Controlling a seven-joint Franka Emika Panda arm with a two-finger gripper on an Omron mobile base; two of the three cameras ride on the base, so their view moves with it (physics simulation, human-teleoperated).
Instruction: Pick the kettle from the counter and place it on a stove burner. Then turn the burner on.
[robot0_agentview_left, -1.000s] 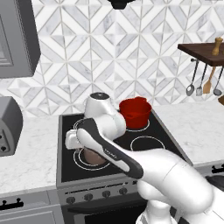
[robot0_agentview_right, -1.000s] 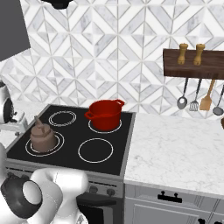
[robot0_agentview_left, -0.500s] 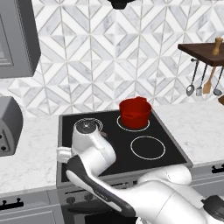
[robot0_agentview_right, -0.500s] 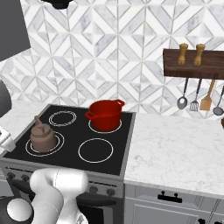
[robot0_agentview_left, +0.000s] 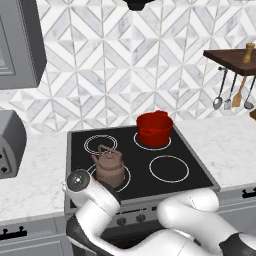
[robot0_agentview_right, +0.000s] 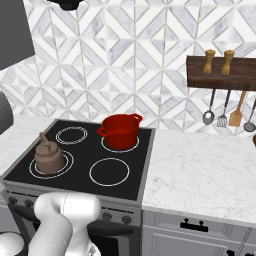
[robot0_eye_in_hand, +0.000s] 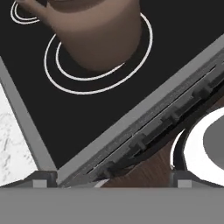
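Kettle (robot0_agentview_left: 109, 167) sits on the stove burner (robot0_agentview_right: 51, 164), front left of the cooktop, free of me. My fingers are wide apart. Risk: among that row of knobs (robot0_eye_in_hand: 139, 145) on the front panel, I may turn the wrong one and heat another ring.

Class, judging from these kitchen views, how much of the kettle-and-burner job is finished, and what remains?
Done: the kettle sits on the stove burner, the largest double ring at the cooktop's front left. In hand: the arm is low by the stove front, and its hand view looks along the knobs. Left: turning the burner on.
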